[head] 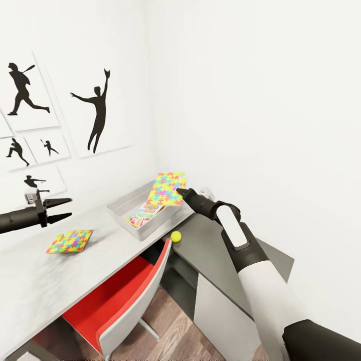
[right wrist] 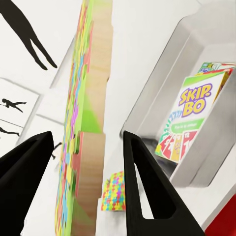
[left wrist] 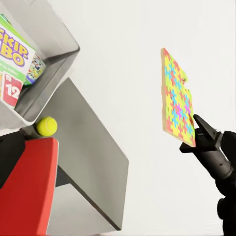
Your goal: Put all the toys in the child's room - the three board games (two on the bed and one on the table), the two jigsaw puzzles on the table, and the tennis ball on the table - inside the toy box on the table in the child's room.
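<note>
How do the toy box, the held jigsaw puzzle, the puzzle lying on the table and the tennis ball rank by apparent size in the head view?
1. toy box
2. held jigsaw puzzle
3. jigsaw puzzle on the table, close to the held one, so unsure
4. tennis ball

Wood-backed glossy jigsaw puzzle [right wrist: 88, 123], printed card SKIP-BO box [right wrist: 189, 123], smooth matt toy box [head: 120, 208].

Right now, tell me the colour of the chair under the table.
Red seat and inner back, pale grey outer shell on the chair; head view shows it best.

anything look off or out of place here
The tennis ball sits right at the desktop's corner edge by the red chair, where it could roll off. The right hand holds one jigsaw puzzle tilted over the toy box.
</note>
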Tool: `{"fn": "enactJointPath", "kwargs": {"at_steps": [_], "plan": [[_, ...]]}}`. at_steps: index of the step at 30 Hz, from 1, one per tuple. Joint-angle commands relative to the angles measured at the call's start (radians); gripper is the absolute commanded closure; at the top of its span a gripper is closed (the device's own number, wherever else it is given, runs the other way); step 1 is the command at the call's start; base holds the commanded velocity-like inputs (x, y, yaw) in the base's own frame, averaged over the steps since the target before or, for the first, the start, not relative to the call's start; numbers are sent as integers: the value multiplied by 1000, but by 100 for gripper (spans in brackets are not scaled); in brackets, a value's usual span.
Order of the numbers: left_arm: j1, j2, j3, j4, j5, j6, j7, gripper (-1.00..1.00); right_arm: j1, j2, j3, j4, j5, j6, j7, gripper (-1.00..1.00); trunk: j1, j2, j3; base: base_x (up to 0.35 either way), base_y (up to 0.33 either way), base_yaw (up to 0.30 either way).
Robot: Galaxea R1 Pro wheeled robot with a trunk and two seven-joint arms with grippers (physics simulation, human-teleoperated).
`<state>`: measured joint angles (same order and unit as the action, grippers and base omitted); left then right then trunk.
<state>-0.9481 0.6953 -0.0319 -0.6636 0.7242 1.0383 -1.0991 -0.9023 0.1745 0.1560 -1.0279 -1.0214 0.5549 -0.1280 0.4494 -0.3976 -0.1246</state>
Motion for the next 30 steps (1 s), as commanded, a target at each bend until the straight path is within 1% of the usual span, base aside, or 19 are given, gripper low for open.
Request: {"fn": "enactJointPath", "kwargs": {"at_steps": [1, 4, 8, 16, 23, 30], "plan": [[-1, 1, -3, 1, 1, 3, -23, -100, -1, 0, 0, -1, -11, 2, -10, 100, 1, -2, -4, 0, 0, 0], [-1, 1, -3, 1, -2, 3, -54, -100, -1, 0, 0, -1, -11, 2, -10, 100, 1, -2, -9, 0, 0, 0], [-1, 7, -4, 1, -5, 3, -66, -100, -1, 0, 0, -1, -12, 2, -10, 100, 1, -2, -15, 0, 0, 0], [-1, 12, -4, 1, -8, 0, -69, -100, -3, 0, 0, -4, -12, 2, -10, 100, 1, -2, -28, 0, 0, 0], [-2, 21, -5, 1, -5, 0, -70, -100, -3, 0, 1, -2, -13, 2, -10, 100, 1, -2, -40, 0, 0, 0], [-2, 21, -6, 1, -3, 0, -70, -100, -6, 0, 2, -4, -11, 2, -10, 100, 1, -2, -51, 0, 0, 0]]}}
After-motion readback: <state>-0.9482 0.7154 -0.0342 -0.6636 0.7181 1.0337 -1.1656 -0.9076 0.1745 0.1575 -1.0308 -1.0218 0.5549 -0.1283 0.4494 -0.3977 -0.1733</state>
